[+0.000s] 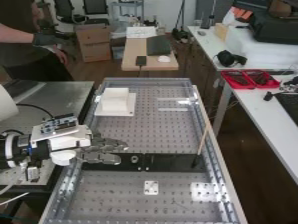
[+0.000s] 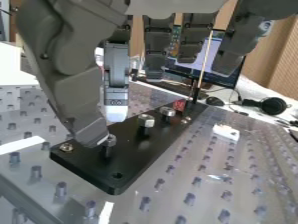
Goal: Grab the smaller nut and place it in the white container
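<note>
Nothing grasped yet: hand point(image 2: 74, 102) open, empty, thumb beside nut point(image 2: 110, 140) on black plate point(image 2: 136, 157); lift, transfer to white container point(image 1: 116, 101) remain.

In the high view, a plate point(image 1: 171, 163) lies across the surface point(image 1: 149, 140), nuts point(image 2: 146, 120) along it, a rod point(image 1: 202, 142) at its right end. Behind it, towards the left, sits the container point(image 1: 115, 102); before it lies a block point(image 1: 151, 188).
</note>
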Controlling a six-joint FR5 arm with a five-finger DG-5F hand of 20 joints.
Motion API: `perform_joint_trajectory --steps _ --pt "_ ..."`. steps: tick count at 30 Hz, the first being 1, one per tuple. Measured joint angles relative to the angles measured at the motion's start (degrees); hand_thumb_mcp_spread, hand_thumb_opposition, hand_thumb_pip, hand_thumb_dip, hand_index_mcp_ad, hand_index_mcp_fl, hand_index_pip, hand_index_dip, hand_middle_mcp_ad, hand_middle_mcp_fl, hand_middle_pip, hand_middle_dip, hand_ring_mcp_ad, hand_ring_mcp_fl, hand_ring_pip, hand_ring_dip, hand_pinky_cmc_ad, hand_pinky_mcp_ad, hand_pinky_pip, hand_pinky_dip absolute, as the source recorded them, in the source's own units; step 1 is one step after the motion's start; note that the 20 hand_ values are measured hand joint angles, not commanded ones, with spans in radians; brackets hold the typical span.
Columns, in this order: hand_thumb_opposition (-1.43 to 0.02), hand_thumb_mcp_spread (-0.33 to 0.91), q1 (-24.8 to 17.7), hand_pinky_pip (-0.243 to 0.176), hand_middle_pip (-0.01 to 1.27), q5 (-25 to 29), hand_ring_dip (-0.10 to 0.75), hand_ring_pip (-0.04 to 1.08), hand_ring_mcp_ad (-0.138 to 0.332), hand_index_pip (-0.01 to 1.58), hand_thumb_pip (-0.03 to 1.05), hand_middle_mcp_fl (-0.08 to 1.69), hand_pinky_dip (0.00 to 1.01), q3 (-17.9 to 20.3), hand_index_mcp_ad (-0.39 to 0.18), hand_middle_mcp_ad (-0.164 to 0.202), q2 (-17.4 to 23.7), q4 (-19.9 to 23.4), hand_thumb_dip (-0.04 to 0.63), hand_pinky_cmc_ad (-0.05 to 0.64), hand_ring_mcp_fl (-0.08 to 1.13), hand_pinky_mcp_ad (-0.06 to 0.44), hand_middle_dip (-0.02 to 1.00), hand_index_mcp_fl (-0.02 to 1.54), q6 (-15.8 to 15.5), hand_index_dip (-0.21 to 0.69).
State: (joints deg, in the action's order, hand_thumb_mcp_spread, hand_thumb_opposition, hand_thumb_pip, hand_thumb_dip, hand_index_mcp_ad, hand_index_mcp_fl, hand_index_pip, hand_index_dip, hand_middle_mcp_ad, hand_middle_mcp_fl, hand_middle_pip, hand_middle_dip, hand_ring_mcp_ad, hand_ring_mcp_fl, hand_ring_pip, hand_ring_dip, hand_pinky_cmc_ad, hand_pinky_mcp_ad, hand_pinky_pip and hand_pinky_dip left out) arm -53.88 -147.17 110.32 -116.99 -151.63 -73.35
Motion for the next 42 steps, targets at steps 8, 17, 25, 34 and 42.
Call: perform_joint_trajectory --steps 8,17,25,34,42 --pt "-0.83 0.49 0.1 0.002 0.13 -0.2 0.051 0.1 0.094 1.41 0.61 0.19 0.2 -0.1 -0.183 0.023 -0.4 0.5 0.204 0.316 0.0 0.232 0.19 0.19 0.4 0.106" --pt "-0.83 0.49 0.4 0.002 0.13 -0.6 0.058 0.1 0.08 1.42 0.61 0.19 0.2 -0.2 -0.183 0.024 -0.9 1.0 0.204 0.316 0.0 0.23 0.19 0.19 0.4 0.106" --pt "-0.83 0.49 0.8 0.002 0.13 -1.0 0.058 0.1 0.08 1.42 0.61 0.19 0.2 -1.0 -0.183 0.021 -1.6 0.2 0.204 0.316 0.0 0.23 0.19 0.2 -0.1 0.106" --pt "-0.83 0.49 0.6 0.002 0.13 -1.1 0.058 0.1 0.08 1.42 0.61 0.19 0.2 -1.2 -0.183 0.021 -1.9 0.3 0.204 0.325 0.0 0.234 0.19 0.2 0.3 0.106" --pt "-0.83 0.49 0.5 0.002 0.13 -1.1 0.058 0.1 0.08 1.42 0.6 0.18 0.2 -1.4 -0.183 0.021 -2.1 -0.3 0.204 0.325 0.0 0.234 0.19 0.2 -0.5 0.106"
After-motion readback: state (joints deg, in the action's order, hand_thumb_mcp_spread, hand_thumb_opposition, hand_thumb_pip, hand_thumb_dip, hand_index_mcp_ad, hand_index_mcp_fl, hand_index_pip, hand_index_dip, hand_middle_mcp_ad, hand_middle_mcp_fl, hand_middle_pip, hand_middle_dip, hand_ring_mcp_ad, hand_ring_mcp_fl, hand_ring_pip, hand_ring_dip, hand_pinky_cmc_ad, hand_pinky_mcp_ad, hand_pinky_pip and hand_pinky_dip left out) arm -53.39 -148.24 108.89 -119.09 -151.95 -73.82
